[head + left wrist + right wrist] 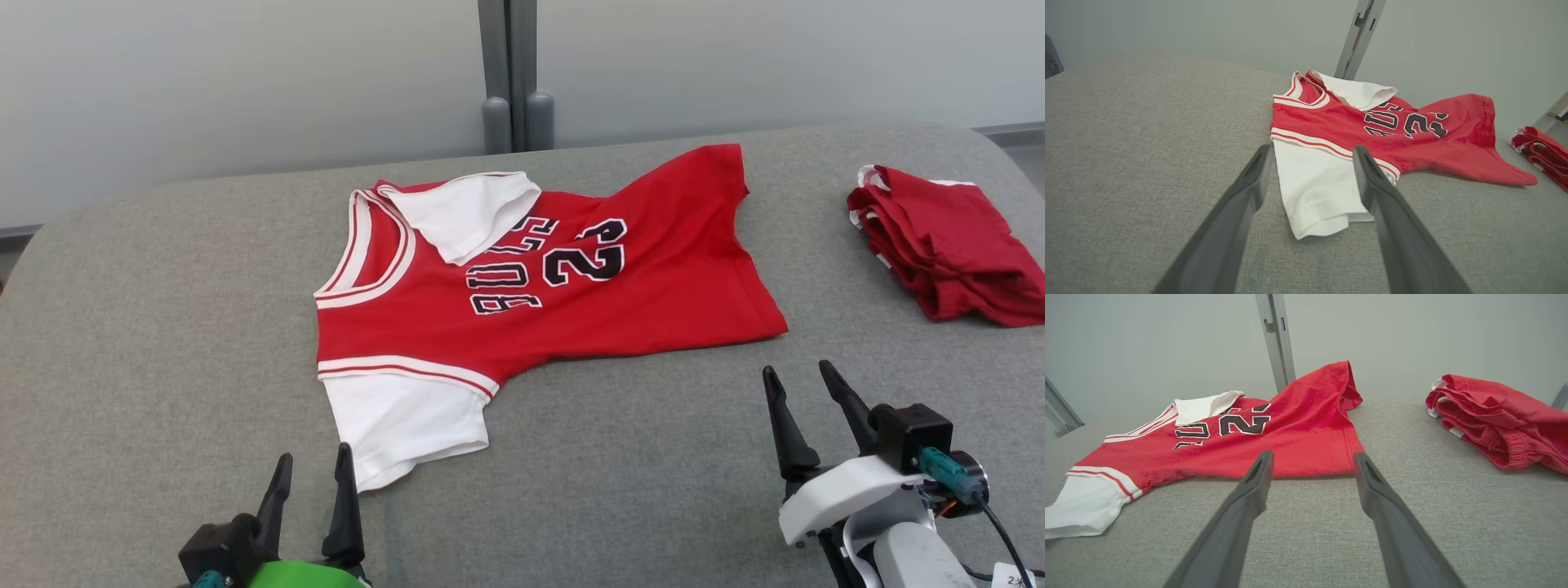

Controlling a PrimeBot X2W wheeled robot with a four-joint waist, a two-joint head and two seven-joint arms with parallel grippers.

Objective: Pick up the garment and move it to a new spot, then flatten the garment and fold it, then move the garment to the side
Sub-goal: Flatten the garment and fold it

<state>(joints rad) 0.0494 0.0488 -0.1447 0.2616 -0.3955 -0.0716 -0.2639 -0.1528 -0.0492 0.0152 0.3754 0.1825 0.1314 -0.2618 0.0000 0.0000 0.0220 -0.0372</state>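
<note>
A red jersey (571, 286) with white sleeves and black lettering lies spread on the grey table (163, 327), neck to the left and hem to the right. Its far sleeve is folded over the chest; its near sleeve (1314, 192) reaches toward me. My left gripper (314, 469) is open at the lower left, fingertips just short of that near sleeve, which lies ahead between the fingers (1310, 153). My right gripper (800, 380) is open at the lower right, empty, a little in front of the jersey's hem corner (1347, 457).
A second red garment (947, 245) lies bunched at the table's right edge, also seen at the right of the right wrist view as the red pile (1502, 420). A grey post (514, 73) stands behind the table against a pale wall.
</note>
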